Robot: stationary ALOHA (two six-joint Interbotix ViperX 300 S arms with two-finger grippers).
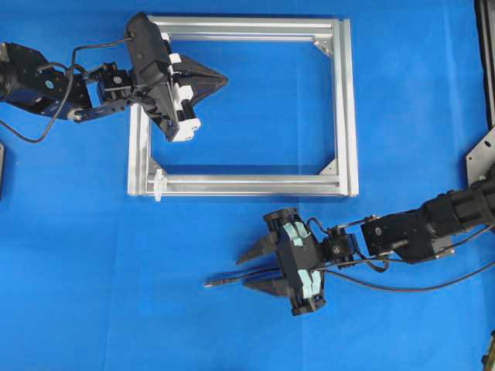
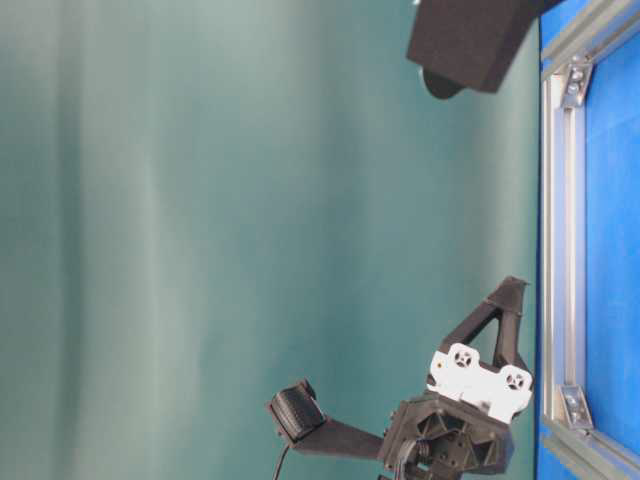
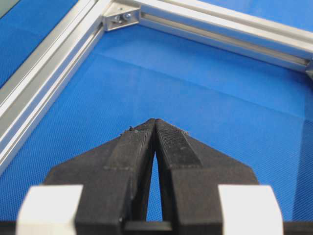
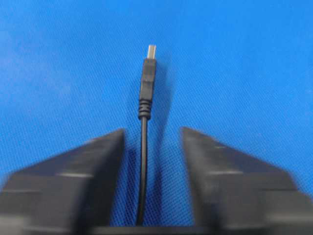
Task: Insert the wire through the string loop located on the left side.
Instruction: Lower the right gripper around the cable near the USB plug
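The wire lies on the blue mat below the frame, its plug pointing left. In the right wrist view the wire runs straight up between the two fingers to its plug. My right gripper straddles it with the jaws apart; the wire sits nearer one finger, with a gap on each side. The string loop is a small white tie on the frame's lower left corner. My left gripper hovers shut and empty inside the frame's upper left, its tips pressed together over the mat.
The silver rectangular frame lies flat on the blue mat, with a triangular corner bracket in its corner. The table-level view shows the left gripper beside the frame bar. A grey plate sits at the right edge.
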